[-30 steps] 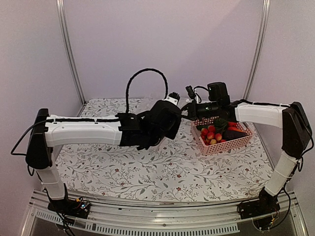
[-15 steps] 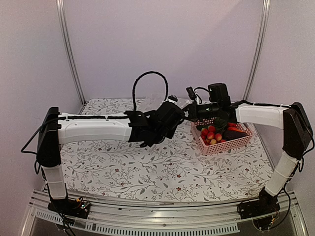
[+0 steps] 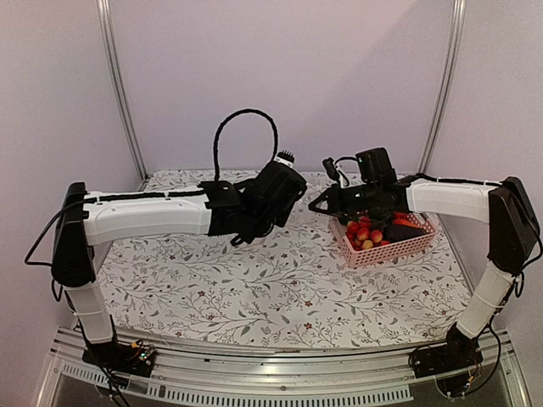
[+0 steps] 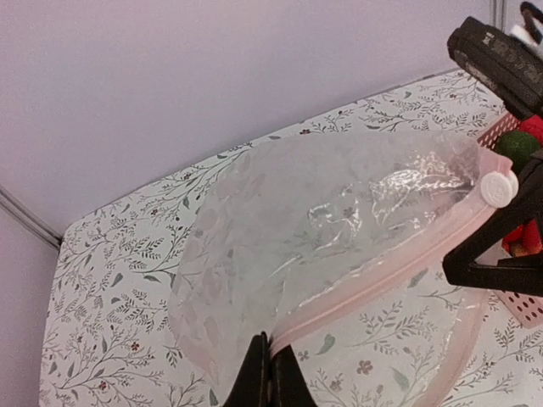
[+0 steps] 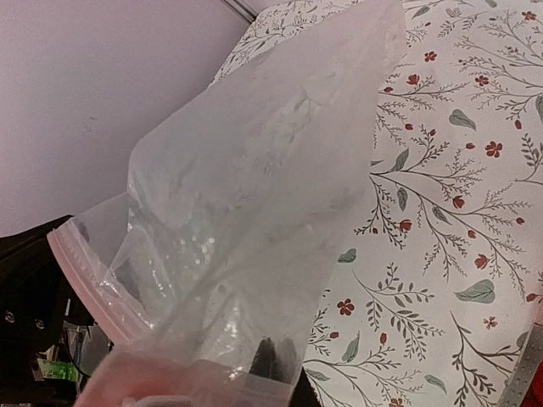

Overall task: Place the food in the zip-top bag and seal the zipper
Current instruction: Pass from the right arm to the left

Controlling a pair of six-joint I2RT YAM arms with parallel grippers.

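The clear zip-top bag (image 4: 322, 212) hangs above the table between my two grippers, mouth towards me. Its pink zipper (image 4: 382, 273) runs from my left gripper (image 4: 271, 383) up to a white slider (image 4: 499, 188). My left gripper (image 3: 300, 193) is shut on the zipper's left end. My right gripper (image 5: 277, 363), seen through the plastic (image 5: 254, 186), is shut but empty at the bag's mouth near the slider end; it is dark at the right of the left wrist view (image 4: 501, 250). The food (image 3: 372, 227) lies in the pink basket (image 3: 386, 248) under the right arm.
The floral tablecloth (image 3: 254, 280) covers the table. The pink basket stands at the back right, its corner (image 4: 519, 303) close to the bag's slider end. A black cable (image 3: 242, 119) loops above the left wrist. Walls and metal posts enclose the back.
My left gripper has shut on the bag's zipper edge and drawn slightly left. My right gripper stays shut and empty at the bag's mouth and has dipped a little.
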